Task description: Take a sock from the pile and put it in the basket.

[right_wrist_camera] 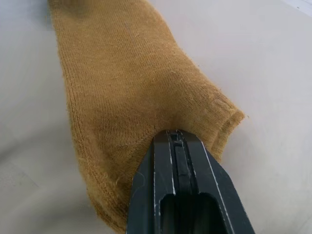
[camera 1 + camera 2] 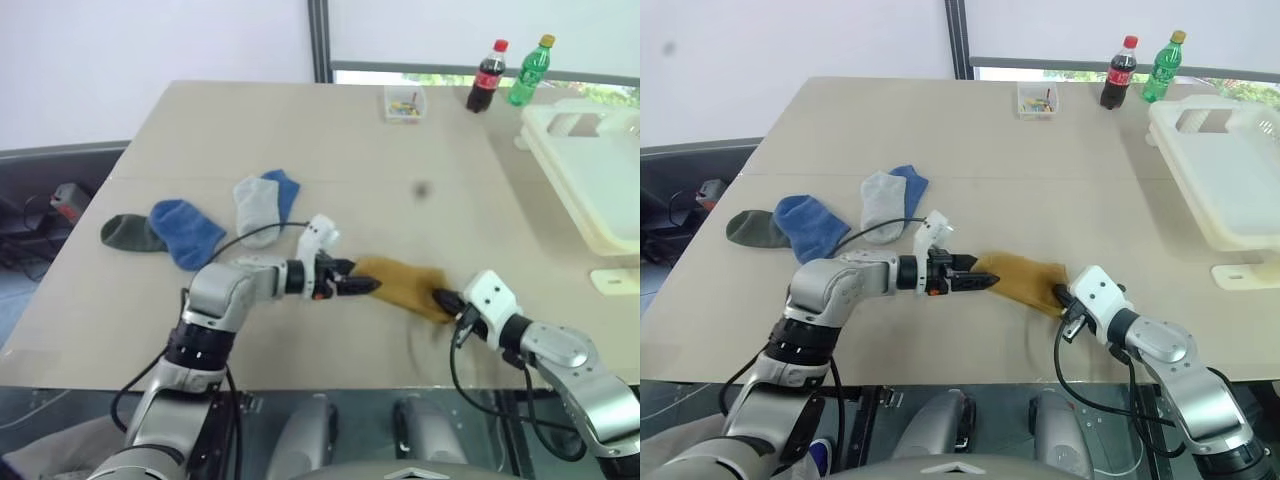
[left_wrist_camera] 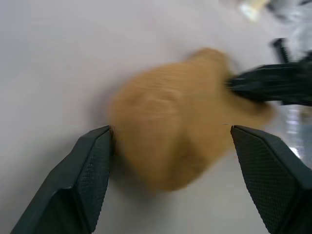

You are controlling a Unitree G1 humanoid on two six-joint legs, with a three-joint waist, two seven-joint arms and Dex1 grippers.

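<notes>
Mustard sock pinched by the right gripper at the table's near edge.
Its fingers were clamped on the sock's cuff; the left gripper was spread wide around the other end. The basket stood far right.

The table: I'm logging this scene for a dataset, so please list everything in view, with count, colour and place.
Table: one, beige, under everything.
Mustard sock: one, near the front edge, between the two grippers.
Blue socks: two, one left of centre, one tucked behind the grey sock.
Grey sock: one, light grey, beside the blue ones.
Dark green sock: one, furthest left.
Basket: one, cream-white, right edge of the table.
Clear box: one, at the far side, small items inside.
Bottles: two, one dark with red cap, one green with yellow cap, far right.
Left gripper: open, at the mustard sock.
Right gripper: shut on the mustard sock.
</notes>
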